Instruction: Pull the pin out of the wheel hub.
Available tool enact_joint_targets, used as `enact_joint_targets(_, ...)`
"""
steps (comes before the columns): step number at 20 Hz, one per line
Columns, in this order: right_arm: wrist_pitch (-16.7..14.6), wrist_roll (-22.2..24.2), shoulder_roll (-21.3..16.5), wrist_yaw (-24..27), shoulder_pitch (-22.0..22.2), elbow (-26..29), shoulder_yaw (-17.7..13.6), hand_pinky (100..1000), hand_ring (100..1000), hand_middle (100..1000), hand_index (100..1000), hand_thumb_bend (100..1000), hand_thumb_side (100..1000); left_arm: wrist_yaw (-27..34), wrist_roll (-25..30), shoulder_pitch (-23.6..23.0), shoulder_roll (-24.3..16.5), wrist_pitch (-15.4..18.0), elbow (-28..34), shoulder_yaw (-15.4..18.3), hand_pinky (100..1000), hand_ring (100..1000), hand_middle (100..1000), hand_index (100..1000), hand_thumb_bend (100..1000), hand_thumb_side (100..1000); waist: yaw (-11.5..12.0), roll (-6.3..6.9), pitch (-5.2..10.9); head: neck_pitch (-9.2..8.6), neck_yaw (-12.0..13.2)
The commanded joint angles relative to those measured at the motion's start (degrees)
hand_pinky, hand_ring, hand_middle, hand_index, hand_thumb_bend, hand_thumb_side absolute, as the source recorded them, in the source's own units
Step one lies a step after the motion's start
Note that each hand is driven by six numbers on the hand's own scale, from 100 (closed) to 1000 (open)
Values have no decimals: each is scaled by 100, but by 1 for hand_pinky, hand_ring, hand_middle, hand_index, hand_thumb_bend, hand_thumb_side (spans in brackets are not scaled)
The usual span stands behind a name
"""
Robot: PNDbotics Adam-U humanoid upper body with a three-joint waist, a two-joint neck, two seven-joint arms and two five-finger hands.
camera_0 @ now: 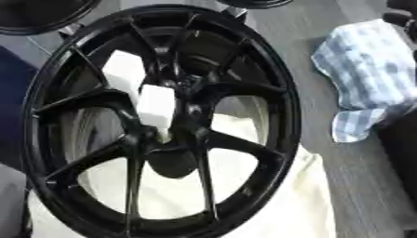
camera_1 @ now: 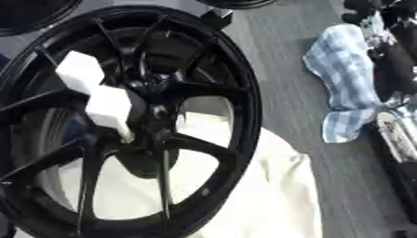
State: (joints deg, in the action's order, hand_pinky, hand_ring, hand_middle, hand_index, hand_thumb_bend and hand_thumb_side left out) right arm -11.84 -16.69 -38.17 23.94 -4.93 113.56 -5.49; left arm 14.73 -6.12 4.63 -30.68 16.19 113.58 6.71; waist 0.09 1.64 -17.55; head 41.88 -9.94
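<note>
Wheel (camera_0: 236, 142), one, black, carries two white blocks (camera_0: 155, 104) by its hub (right hand (camera_1: 393, 65): cannot tell its grip).

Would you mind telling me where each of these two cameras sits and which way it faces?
Left eye view: in the robot's head, looking down at the black wheel lying on a cream cloth; dark shapes at the right edge may be an arm, no hand made out.
Right eye view: beside it, facing the same way; black and silver parts of the right arm lie over the checked cloth.
Both share the wheel, its white blocks and both cloths.
</note>
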Motion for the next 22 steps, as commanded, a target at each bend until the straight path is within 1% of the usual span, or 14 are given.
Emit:
enact_joint_targets(1,2,23,-196,15,0,103,-39,755,763,707,597,281,428,-111,20,24,-392,91,101,8,879,810,673,777,133,661,-3,-8,129,-125,4)
enact_joint_targets(6,18,39,-176,-1,15,103,-19,755,762,706,596,279,430,-345,-26,51,-873,304,101,-45,876,810,673,780,134,638,-17,-10,112,-185,6)
enact_joint_targets(9,13,39,-168,-11,24,103,-18,755,762,706,595,276,432,-445,-43,64,-1143,401,101,-64,876,812,677,785,132,636,-30,-6,98,-336,51)
enact_joint_targets(11,17,38,-165,-19,37,103,-16,755,762,706,595,276,435,-513,6,70,-1334,404,101,-70,876,813,678,790,129,638,-34,-1,93,-433,111)
enact_joint_targets(14,8,30,-179,-40,63,103,-23,756,762,706,596,273,433,-707,252,79,-1710,317,101,-48,875,815,686,804,127,640,-37,10,93,-536,152)
enact_joint_targets(17,-5,25,-204,-68,95,103,-26,756,762,707,596,272,435,-972,567,155,-2250,278,101,20,871,817,695,821,146,611,-27,21,90,-632,191)
enact_joint_targets(20,-5,17,-209,-101,130,103,-27,756,762,707,596,271,435,-1385,971,342,-2825,399,101,35,867,819,708,829,176,597,-21,21,78,-591,212)
enact_joint_targets(22,-14,10,-210,-124,151,103,-31,757,763,707,596,270,436,-1647,1313,507,-3181,561,101,-11,866,820,715,831,208,583,-27,15,64,-535,159)
